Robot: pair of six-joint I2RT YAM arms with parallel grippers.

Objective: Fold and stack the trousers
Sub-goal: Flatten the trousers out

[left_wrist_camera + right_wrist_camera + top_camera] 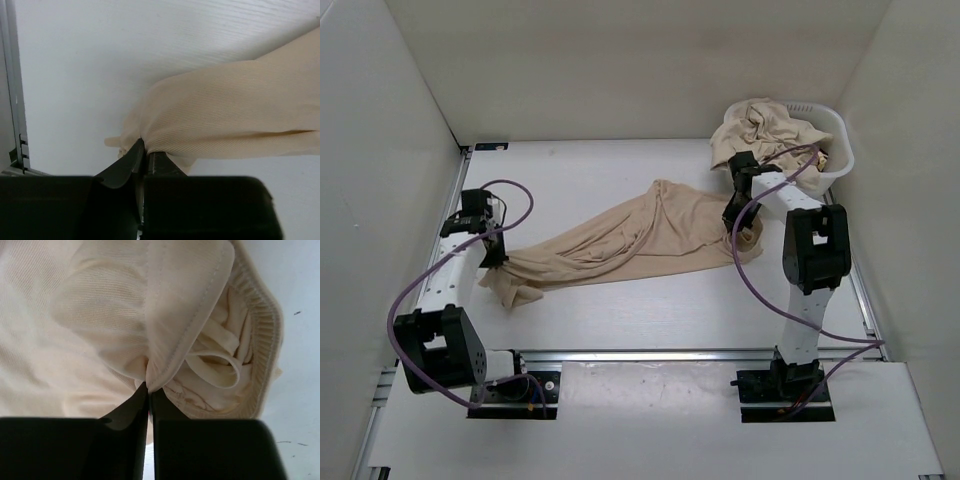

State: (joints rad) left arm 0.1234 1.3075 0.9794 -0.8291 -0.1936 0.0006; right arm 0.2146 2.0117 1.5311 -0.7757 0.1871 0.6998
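Note:
A pair of beige trousers point(620, 240) lies stretched across the white table from lower left to right. My left gripper point(494, 258) is shut on the leg end point(220, 115) at the left. My right gripper point(738, 222) is shut on the waistband end point(175, 315) at the right, where elastic and a drawstring show. More beige trousers point(760, 130) are heaped in the white basket point(838, 150) at the back right.
White walls enclose the table on three sides. A metal rail point(650, 353) runs along the near edge between the arm bases, and another rail point(12, 90) runs along the left edge. Purple cables loop off both arms.

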